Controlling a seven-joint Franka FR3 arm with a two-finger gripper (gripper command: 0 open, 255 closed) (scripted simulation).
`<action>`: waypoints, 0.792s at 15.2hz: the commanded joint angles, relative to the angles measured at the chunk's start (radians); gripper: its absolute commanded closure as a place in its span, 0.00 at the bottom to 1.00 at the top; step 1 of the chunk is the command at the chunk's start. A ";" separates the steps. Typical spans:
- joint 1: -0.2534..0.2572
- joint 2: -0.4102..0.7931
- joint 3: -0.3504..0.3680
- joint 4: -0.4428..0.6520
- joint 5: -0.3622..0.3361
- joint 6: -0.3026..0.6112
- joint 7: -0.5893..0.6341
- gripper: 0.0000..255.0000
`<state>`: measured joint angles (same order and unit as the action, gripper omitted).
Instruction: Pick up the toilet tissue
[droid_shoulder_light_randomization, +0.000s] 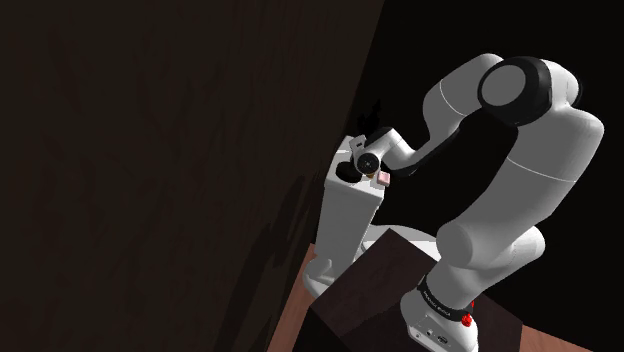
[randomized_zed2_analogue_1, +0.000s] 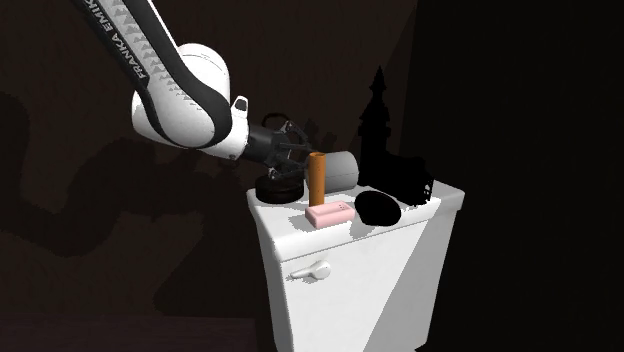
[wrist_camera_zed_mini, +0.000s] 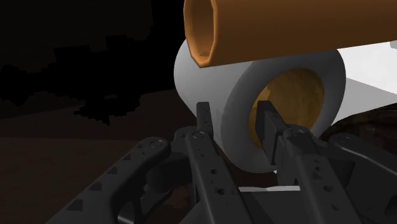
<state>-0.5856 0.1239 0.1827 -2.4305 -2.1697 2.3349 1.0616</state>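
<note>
Big white arm comes in from approx. 10 o'clock in the second exterior view, wrist angled toward the toilet tank. The tank's lid carries everything.

At the lid's far side, 2 to 3 o'clock, sit some black shapes, one a tall spike. I can't say what they are.

The toilet tissue is mid-lid, a pale grey roll on its side. Its long axis runs 9-to-3 in that view, w/ the open end at 9 o'clock facing the hand. It looks to rest on the lid, though I can't be sure.

The gripper is at that open end, set narrow. One finger is inside the brown core, the other outside, w/ the roll's wall btwn them. Both look pressed against it, so I'd call that a hold on the wall.

An orange tube stands upright just beside the roll, approx. 7 o'clock of it and very near the fingers. A small pink bar lies flat at 6 o'clock, nearer the lid's front edge.

My read is that the grip is on and the lift isn't done yet. The roll's whole length lies beyond the fingers along its axis, so the weight hangs off one end and the far end may droop. Going up toward 12 o'clock should clear the tube, but a sideways drift toward 7 would knock it over.
</note>
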 joint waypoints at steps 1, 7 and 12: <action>0.000 0.001 0.000 0.000 0.000 0.000 0.000 1.00; -0.003 -0.025 -0.002 -0.002 0.016 0.019 -0.023 1.00; -0.008 -0.087 -0.006 -0.004 0.060 0.062 -0.084 1.00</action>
<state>-0.5935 0.0523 0.1768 -2.4337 -2.1223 2.3880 0.9929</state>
